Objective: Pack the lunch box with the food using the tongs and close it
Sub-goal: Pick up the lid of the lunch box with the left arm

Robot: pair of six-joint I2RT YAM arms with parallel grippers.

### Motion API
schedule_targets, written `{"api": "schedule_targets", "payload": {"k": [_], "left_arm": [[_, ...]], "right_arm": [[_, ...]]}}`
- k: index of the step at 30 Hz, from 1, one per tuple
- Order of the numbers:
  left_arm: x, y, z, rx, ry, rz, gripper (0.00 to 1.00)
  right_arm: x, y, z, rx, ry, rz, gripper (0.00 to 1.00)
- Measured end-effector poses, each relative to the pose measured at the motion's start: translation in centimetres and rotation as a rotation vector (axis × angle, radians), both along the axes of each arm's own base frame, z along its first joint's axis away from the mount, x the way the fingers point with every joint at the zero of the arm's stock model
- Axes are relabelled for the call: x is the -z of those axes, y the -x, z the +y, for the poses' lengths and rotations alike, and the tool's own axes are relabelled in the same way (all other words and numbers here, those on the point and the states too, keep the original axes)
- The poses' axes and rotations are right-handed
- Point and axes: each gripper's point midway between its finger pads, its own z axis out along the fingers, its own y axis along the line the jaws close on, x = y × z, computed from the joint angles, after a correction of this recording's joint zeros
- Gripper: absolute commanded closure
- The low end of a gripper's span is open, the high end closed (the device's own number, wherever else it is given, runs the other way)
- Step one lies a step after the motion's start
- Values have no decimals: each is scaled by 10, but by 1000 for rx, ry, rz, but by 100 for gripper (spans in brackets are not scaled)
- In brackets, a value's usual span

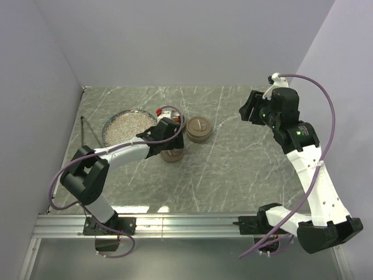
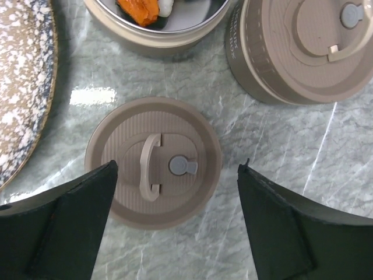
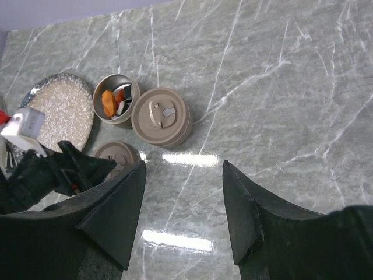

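- food (image 2: 140,9): orange, red and white bits sit inside the open tin (image 2: 151,41), which has no cover on.
- lid (image 2: 152,162): flat on the counter (image 2: 280,146), handle side up, just beside the open tin but not touching it.
- left tool (image 2: 178,169): spread wide above the lid, one finger either side, gripping nothing.
- second tin (image 2: 303,46): covered, next to the open tin and close to the lid.
- plate (image 2: 23,87): near the lid on its other side.
- tongs (image 1: 85,131): I think they're the thin grey strip beyond the plate; neither tool is near.
- right tool (image 3: 183,166): partly spread, nothing in it, raised and well apart on the right.
- Step, my read: packing looks done, so grab the lid and cap the open tin.
- Risks:
  - The lid is low and flat, so the fingers could skid over its rim or pinch it tilted.
  - The finger on the second tin's side has little room and could shove that tin.
  - A tilted lid could catch on the tin's rim, or sit on a raised piece of food and not seat.
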Motion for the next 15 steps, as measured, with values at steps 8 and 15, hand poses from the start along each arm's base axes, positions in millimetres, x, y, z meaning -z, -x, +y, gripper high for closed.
{"api": "schedule_targets", "payload": {"k": [8,15], "left_arm": [[14,-2,-1,-2,-20,27,28],[25,0,0,-6,-39,52,37]], "right_arm": [[-3,6,-6,13,-3,-12,38],[4,6,-7,18,-1,4,39]]}}
